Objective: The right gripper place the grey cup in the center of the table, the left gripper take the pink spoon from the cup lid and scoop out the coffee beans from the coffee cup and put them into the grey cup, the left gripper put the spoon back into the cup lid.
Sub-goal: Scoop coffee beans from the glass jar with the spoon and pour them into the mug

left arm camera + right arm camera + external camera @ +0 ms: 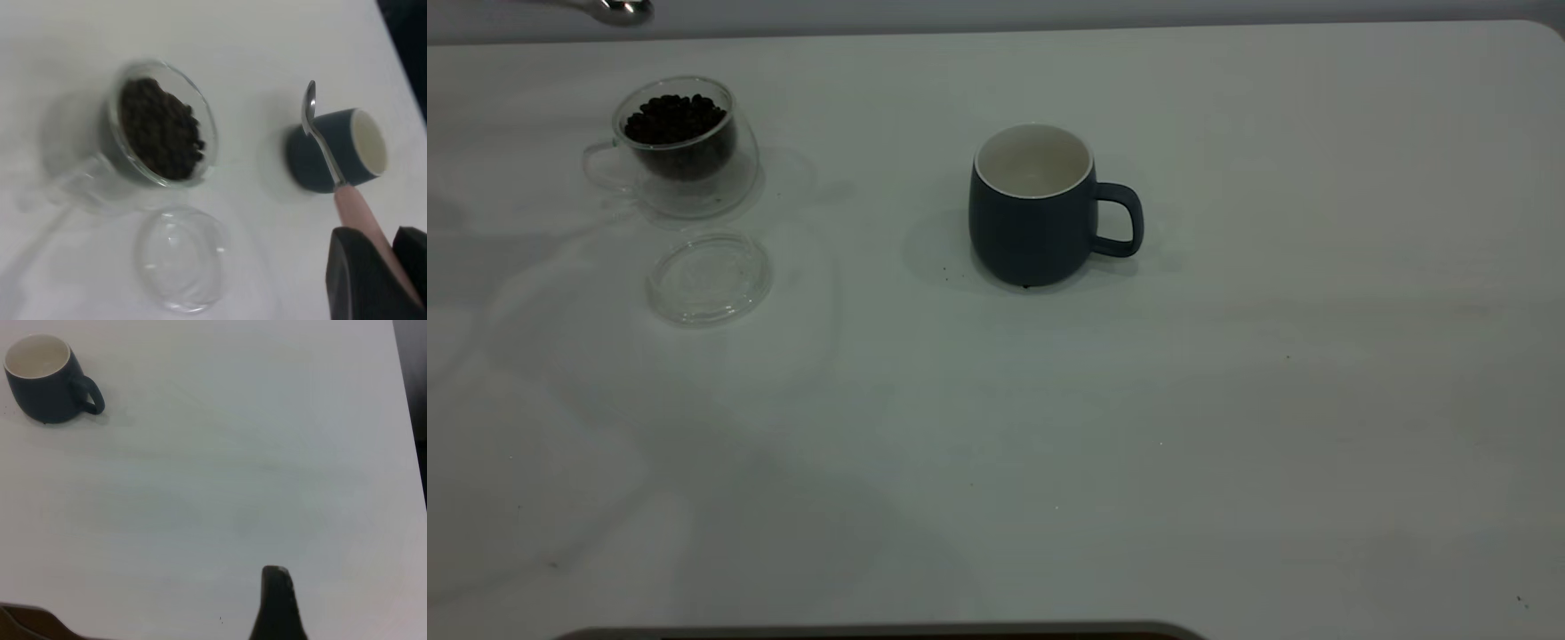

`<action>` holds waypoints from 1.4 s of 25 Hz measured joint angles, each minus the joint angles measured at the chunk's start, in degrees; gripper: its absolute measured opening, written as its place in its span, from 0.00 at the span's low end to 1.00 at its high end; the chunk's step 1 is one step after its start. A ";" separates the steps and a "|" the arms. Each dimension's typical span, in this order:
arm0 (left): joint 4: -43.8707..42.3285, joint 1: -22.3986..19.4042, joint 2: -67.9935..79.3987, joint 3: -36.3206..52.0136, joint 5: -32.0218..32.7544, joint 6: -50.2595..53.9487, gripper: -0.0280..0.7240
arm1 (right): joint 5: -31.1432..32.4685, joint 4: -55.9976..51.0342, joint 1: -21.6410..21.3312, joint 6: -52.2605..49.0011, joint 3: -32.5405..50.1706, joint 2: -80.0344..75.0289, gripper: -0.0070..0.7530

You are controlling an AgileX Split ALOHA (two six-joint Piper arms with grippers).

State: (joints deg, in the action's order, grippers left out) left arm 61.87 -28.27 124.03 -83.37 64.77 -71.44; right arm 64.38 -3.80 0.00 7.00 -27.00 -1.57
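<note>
The pink spoon (333, 173) is held up in the air by the left gripper (377, 270), which is closed on the pink handle. Its shiny bowl is seen at the top edge of the outside view, toward the left, above the coffee cup (680, 147). The spoon is thin, stiff and light. The metal part looks smooth and slippery, so the pink handle end is judged the best place for a hold, and it is held there now. The long line of the spoon runs from the gripper out to the bowl, and the bowl end is pointed away from the fingers, out over the table (1227, 444). The coffee cup is set at the far left and is filled with coffee beans (673, 118). It is made of glass, so it could be broken by a hard bump. The cup lid (710, 277) is laid flat just in front of it, and nothing is seen in it. The grey cup (1034, 206) is stood near the middle, with its handle turned to the right and no beans seen inside. Only one dark finger of the right gripper (279, 607) is seen, low over bare table, so it cannot be told if it is open or closed.
</note>
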 joint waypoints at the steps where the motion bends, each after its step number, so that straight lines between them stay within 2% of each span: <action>1: -1.98 0.41 0.12 -2.73 0.44 1.32 0.21 | 0.00 0.00 0.00 0.00 0.00 0.00 0.79; 6: -6.79 2.22 2.74 -11.96 1.61 4.48 0.21 | 0.00 0.00 0.00 0.00 0.00 0.00 0.79; 12: -7.41 3.77 8.34 -15.41 1.55 1.50 0.21 | 0.00 0.00 0.00 0.00 0.00 0.00 0.79; 25: -5.18 4.22 14.92 -15.90 -3.68 -6.15 0.21 | 0.00 0.00 0.00 0.00 0.00 0.00 0.79; 35: -1.34 4.22 17.29 -15.92 -4.70 -8.09 0.21 | 0.00 0.00 0.00 0.00 0.00 0.00 0.79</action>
State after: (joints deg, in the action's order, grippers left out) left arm 60.53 -24.05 141.32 -99.29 60.07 -79.53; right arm 64.38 -3.80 0.00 7.00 -27.00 -1.57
